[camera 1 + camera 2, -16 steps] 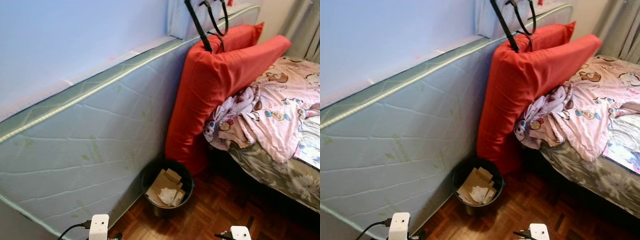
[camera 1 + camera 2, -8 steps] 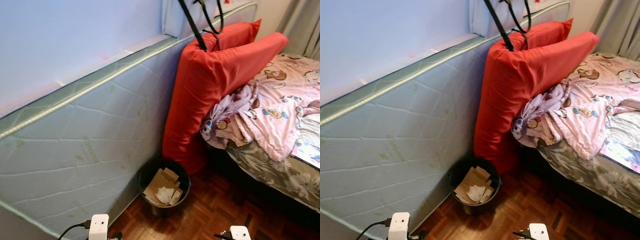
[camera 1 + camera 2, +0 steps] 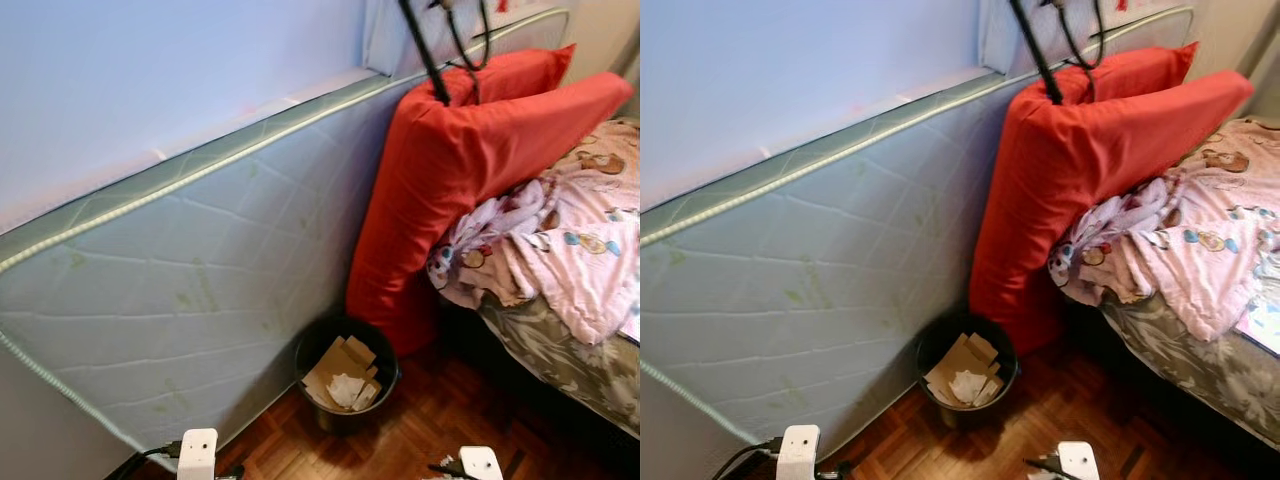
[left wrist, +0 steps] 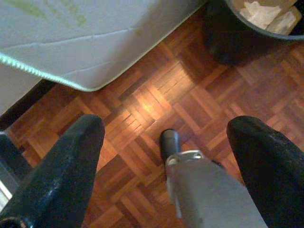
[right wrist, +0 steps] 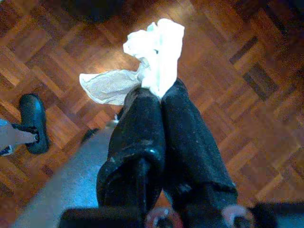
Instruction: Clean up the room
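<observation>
Closest to me, my right gripper (image 5: 159,95) hangs low over the wooden floor (image 5: 247,57), and its two black fingers are pressed together on a crumpled white tissue (image 5: 147,61). The tissue sticks out from the fingertips, with one thin flap hanging to the side. I judge it is very light and soft, so it gives no resistance, but it can slip or tear if I hold only the loose flap. The hold is on the thick bunched part, which I think is the best place.

My left gripper (image 4: 166,137) is also low above the floor, with the fingers spread wide and nothing between them. Under it I see the corner of the mattress (image 4: 95,42) and the edge of the bin.

A little ahead, the black bin (image 3: 345,385) stands on the floor, touching the mattress (image 3: 200,290) that leans on its side against the wall. In the bin there are already pieces of cardboard and some white paper. I believe the tissue must go there; since it is so light, it may float aside when I let go, so I would release it directly above the opening.

Behind the bin, a folded red cushion leans against the mattress. Further right is the bed with a pink blanket (image 3: 575,260) in disorder.
</observation>
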`<state>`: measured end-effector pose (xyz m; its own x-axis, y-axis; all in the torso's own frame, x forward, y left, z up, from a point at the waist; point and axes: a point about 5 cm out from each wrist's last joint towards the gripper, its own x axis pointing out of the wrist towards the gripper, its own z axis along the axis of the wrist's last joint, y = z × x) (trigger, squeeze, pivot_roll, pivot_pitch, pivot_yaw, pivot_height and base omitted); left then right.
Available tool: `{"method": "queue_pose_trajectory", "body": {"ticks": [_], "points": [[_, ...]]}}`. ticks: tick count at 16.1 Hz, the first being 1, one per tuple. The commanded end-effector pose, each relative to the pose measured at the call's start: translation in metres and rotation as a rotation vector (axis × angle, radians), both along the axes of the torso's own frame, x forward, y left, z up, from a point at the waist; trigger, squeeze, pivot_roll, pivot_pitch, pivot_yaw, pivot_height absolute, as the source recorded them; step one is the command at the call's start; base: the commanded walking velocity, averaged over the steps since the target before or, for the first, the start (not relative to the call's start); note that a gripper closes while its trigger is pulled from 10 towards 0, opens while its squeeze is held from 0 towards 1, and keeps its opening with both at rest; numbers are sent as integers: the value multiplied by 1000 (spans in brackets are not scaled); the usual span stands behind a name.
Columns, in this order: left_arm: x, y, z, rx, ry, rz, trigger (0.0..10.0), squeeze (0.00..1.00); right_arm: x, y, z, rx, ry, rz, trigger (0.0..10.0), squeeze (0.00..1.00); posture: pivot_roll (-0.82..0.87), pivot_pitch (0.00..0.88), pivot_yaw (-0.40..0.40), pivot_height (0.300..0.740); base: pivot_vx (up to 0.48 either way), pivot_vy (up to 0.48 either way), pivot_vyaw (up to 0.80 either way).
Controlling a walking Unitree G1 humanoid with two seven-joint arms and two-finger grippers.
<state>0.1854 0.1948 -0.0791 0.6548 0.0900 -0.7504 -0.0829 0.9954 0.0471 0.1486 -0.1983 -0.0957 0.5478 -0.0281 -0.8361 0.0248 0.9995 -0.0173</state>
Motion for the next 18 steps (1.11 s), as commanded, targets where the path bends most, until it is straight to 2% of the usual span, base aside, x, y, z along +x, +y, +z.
{"method": "queue_pose_trajectory", "body": {"ticks": [1, 12, 18], "points": [[-2, 1, -1, 3, 15, 5, 10000, 0, -2, 1, -1, 6, 9, -8, 10000, 0, 4, 0, -10, 740, 0, 0, 0], [-2, 1, -1, -2, 10, 13, 10000, 0, 0, -1, 0, -13, 0, 2, 10000, 0, 4, 0, -14, 740, 0, 0, 0], [-2, 1, -1, -2, 12, 17, 10000, 0, -1, 0, 0, 10, -6, -25, 10000, 0, 3, 0, -15, 740, 252, 0, 0]]}}
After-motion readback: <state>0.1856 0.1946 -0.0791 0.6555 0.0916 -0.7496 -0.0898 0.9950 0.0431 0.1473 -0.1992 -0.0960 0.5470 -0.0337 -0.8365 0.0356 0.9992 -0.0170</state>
